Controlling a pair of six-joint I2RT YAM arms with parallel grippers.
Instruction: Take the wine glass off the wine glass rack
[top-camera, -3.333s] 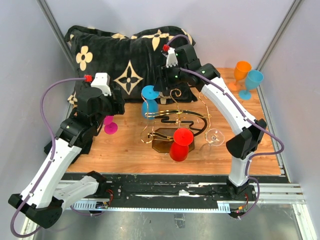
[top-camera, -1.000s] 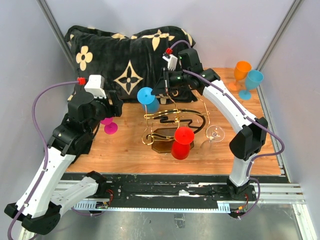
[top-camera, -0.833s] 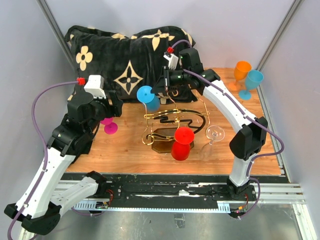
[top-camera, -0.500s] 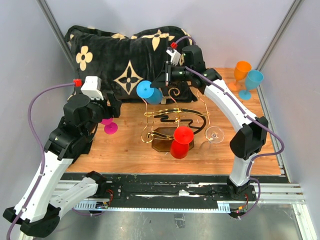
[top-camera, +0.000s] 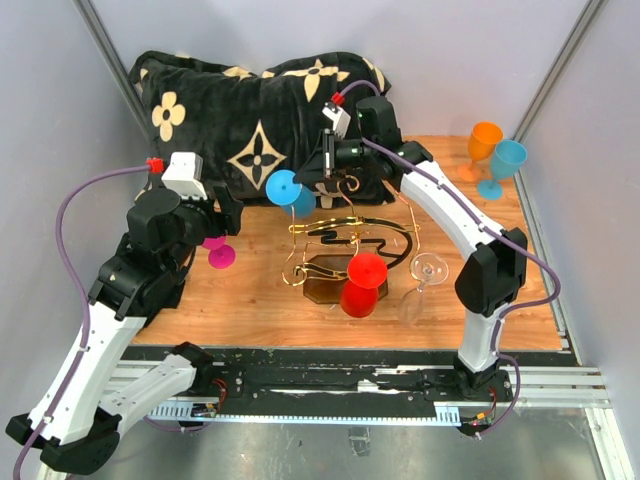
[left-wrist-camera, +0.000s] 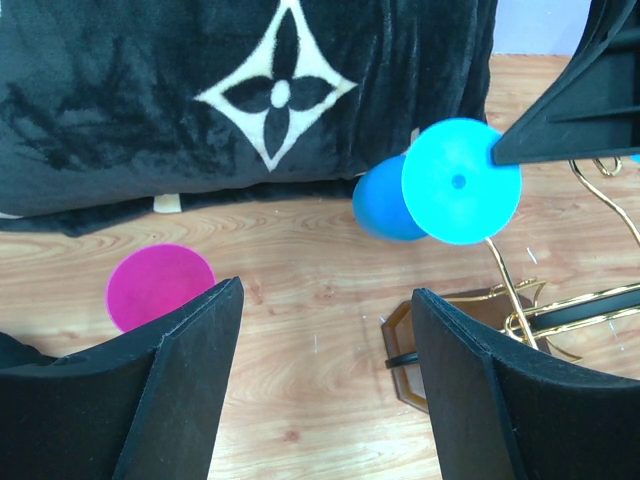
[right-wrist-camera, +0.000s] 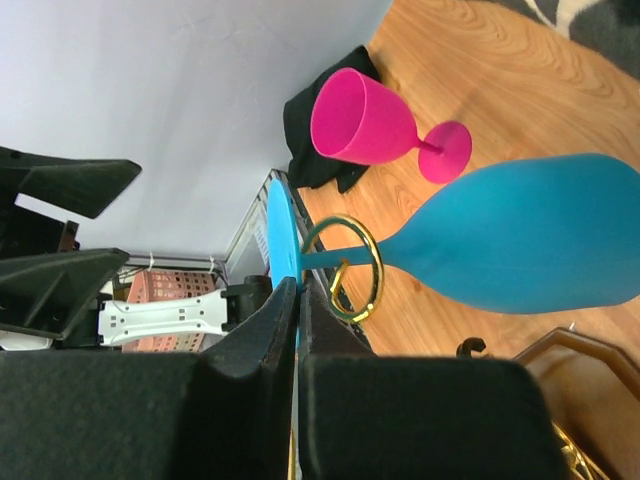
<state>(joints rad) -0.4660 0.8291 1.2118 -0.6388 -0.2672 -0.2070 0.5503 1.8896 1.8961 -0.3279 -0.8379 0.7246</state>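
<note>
My right gripper (top-camera: 312, 174) (right-wrist-camera: 298, 300) is shut on the rim of the foot of a blue wine glass (top-camera: 284, 187) (right-wrist-camera: 520, 250). The glass hangs upside down, slightly tilted, foot toward the left. Its stem passes through a gold ring (right-wrist-camera: 345, 265) of the wine glass rack (top-camera: 352, 236), whose brown base (left-wrist-camera: 440, 345) stands on the wooden board. The left wrist view shows the blue foot disc (left-wrist-camera: 461, 181) and bowl face-on. Over bare wood to the left of the rack, my left gripper (left-wrist-camera: 327, 300) (top-camera: 222, 214) is open and holds nothing.
A red glass (top-camera: 362, 285) hangs on the rack's near side and a clear glass (top-camera: 425, 275) on its right. A magenta glass (top-camera: 216, 251) (right-wrist-camera: 375, 125) stands by the left arm. Orange (top-camera: 484, 143) and blue (top-camera: 506, 160) glasses stand back right. A black patterned pillow (top-camera: 250, 110) lies behind.
The right gripper has slightly tilted the blue glass, which still hangs upside down, and drawn its foot leftward. The left arm has pulled back a little.
</note>
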